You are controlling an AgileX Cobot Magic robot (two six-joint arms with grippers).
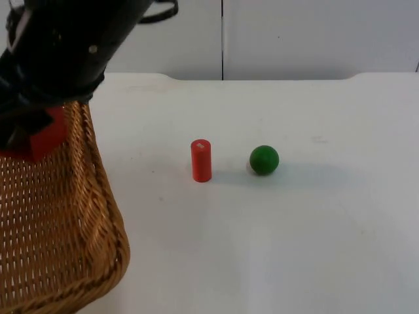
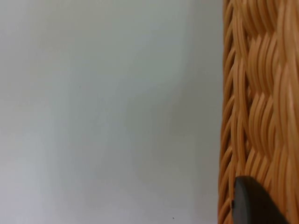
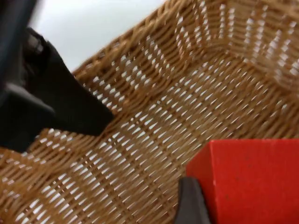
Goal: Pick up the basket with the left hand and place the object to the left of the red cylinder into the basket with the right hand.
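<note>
A woven wicker basket (image 1: 59, 229) hangs raised at the left, near the camera. My left gripper (image 2: 254, 207) is shut on its rim (image 2: 257, 93), and its black body (image 3: 56, 107) stands at the basket's edge in the right wrist view. Reaching across from above, my right gripper (image 1: 26, 131) is shut on a red block (image 1: 39, 139) and holds it over the basket's inside. In the right wrist view the red block (image 3: 254, 182) sits against a black fingertip (image 3: 189, 203), with the basket floor (image 3: 154, 130) beneath it. The red cylinder (image 1: 201, 160) stands upright at mid-table.
A green ball (image 1: 264, 159) rests just right of the red cylinder. The white table (image 1: 308, 235) stretches to the right and front. The grey partition wall (image 1: 294, 33) closes off the far side.
</note>
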